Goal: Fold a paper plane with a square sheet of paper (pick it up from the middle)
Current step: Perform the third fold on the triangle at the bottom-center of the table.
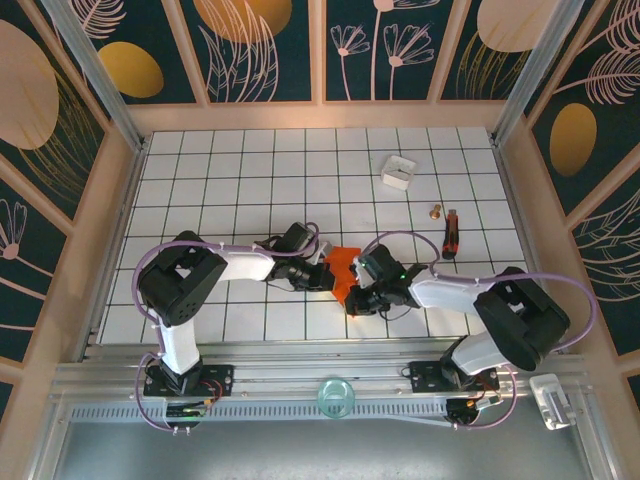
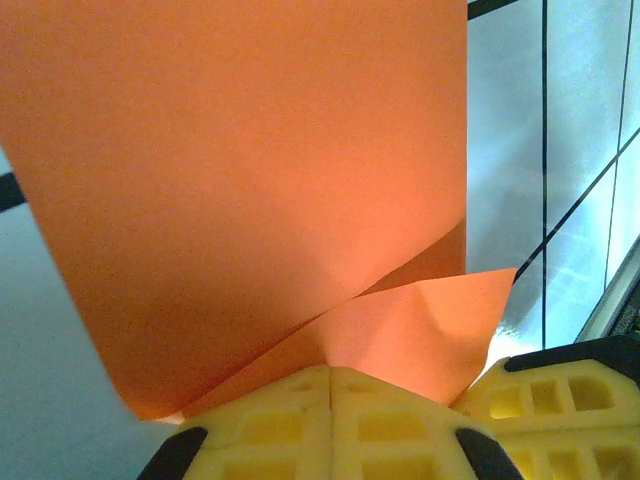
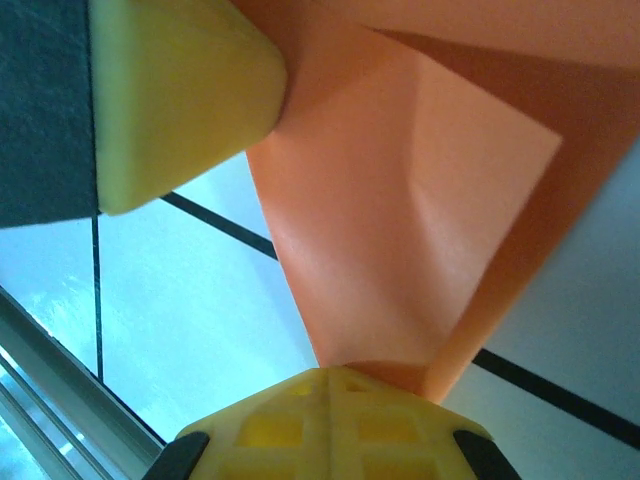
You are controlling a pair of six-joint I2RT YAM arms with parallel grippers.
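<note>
White links and black joint housings; lilac cables loop alongside; yellow, latticed end effector fingers.

A white tabletop ruled with thin black grid lines is being enclosed on three sides by dark teal wall panels, patterned with gold discs and pale drawings of leaves and flowers. The panels are being framed by light wooden strips and slanting metal posts, and soft light is being reflected off the tabletop's glossy surface.
</note>
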